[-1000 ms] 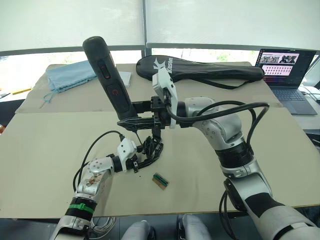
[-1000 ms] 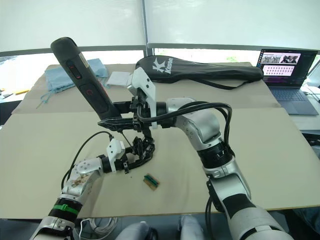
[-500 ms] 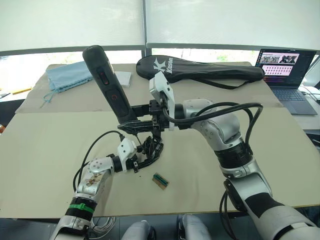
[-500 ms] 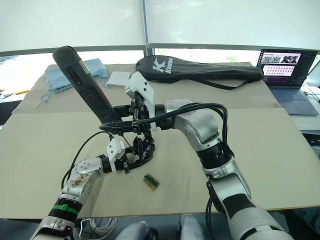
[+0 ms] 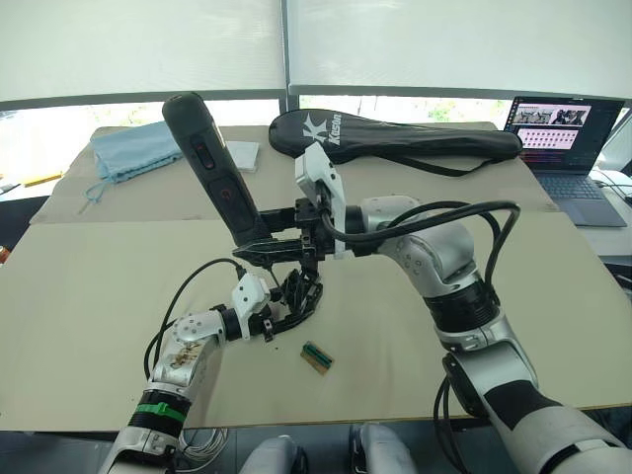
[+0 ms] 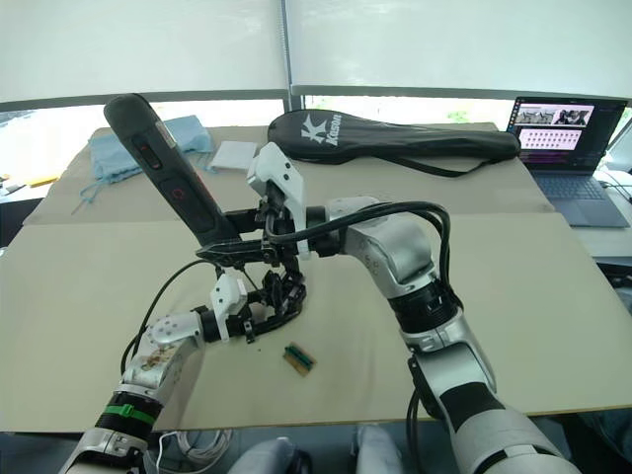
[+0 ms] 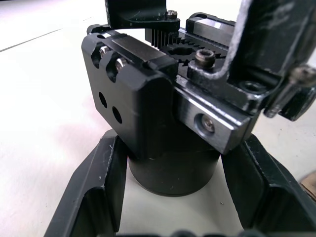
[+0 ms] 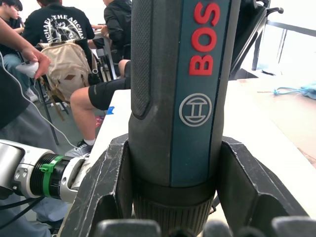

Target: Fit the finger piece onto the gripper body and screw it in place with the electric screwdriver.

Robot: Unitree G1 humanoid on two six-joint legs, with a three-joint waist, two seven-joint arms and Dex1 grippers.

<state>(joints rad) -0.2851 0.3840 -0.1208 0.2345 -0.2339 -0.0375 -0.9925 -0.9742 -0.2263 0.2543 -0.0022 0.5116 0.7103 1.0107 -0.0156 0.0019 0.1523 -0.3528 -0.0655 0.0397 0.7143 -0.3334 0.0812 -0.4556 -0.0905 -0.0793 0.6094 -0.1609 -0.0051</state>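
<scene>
The right gripper (image 5: 269,247) is clamped on the electric screwdriver (image 5: 212,168), with its two fingers pressed on both sides of the lower part of the tool. The screwdriver is tilted, its thick end up and to the far left, its tip down toward the gripper body (image 5: 296,296). On the side of the tool, the right wrist view shows red letters "BOS" (image 8: 214,37) on a blue stripe, and below them a round emblem with a mark like two bars inside a circle. From the head camera two red marks are seen on the handle.

The left gripper (image 5: 269,326) is closed on the gripper body, which stands on the beige table (image 5: 89,326) near the middle. In the left wrist view the fingers (image 7: 96,190) hold the round base (image 7: 173,170) from both sides, and above it there are screws and small gear teeth.

A small green and brown part (image 5: 316,357) lies on the table just right of and nearer than the gripper body. At the far side lies a black racket bag (image 5: 395,138) with a white letter "K" and some small writing I cannot read. A blue cloth (image 5: 133,148) is at the far left, and an open laptop (image 5: 568,138) at the far right.
</scene>
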